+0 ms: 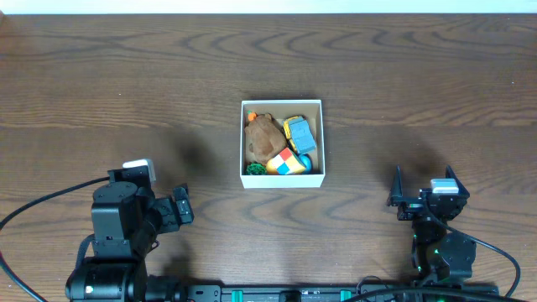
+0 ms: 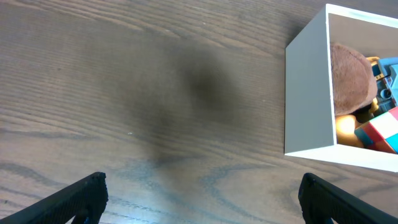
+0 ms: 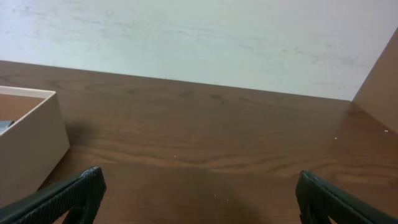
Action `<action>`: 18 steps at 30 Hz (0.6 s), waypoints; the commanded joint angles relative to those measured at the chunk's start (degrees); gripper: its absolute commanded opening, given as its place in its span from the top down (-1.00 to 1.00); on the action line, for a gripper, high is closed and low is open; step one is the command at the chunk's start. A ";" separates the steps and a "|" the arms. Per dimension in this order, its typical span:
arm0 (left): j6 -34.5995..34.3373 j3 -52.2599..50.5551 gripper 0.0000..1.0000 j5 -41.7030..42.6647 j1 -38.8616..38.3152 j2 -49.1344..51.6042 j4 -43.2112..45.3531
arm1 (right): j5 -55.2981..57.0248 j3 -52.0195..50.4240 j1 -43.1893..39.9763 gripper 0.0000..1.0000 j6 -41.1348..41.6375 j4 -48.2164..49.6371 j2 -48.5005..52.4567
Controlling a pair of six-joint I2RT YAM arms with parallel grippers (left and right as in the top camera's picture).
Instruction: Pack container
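Note:
The container [image 1: 282,104] is a small square white box in the middle of the table. It holds a brown plush toy [image 1: 263,137], a blue and yellow toy [image 1: 299,133], a colourful cube [image 1: 285,163] and a small green piece [image 1: 254,168]. The left wrist view shows its white wall [image 2: 306,93] and the toys at the right; the right wrist view shows a corner of it [image 3: 31,146] at the left. My left gripper [image 1: 182,208] [image 2: 202,199] is open and empty, left of and nearer than the box. My right gripper [image 1: 396,195] [image 3: 199,199] is open and empty, right of the box.
The dark wooden table [image 1: 126,75] stretches around the box. A pale wall [image 3: 199,37] stands behind the table's far edge in the right wrist view. Both arm bases and cables sit at the front edge.

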 commanded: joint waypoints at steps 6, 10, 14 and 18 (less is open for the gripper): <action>-0.52 -0.33 -0.96 -0.66 0.31 0.07 0.09 | -0.42 -0.09 -0.15 -0.98 -0.74 -0.35 -0.57; -0.07 -0.33 -0.96 -2.64 0.37 0.04 0.04 | -0.42 -0.09 -0.15 -0.99 -0.74 -0.35 -0.57; 0.07 -0.35 -0.96 -3.30 0.59 -1.42 -0.68 | -0.42 -0.09 -0.15 -0.98 -0.74 -0.35 -0.57; 0.42 -1.07 -0.96 -3.32 1.73 -6.64 -3.58 | -0.42 -0.09 -0.15 -0.98 -0.74 -0.35 -0.57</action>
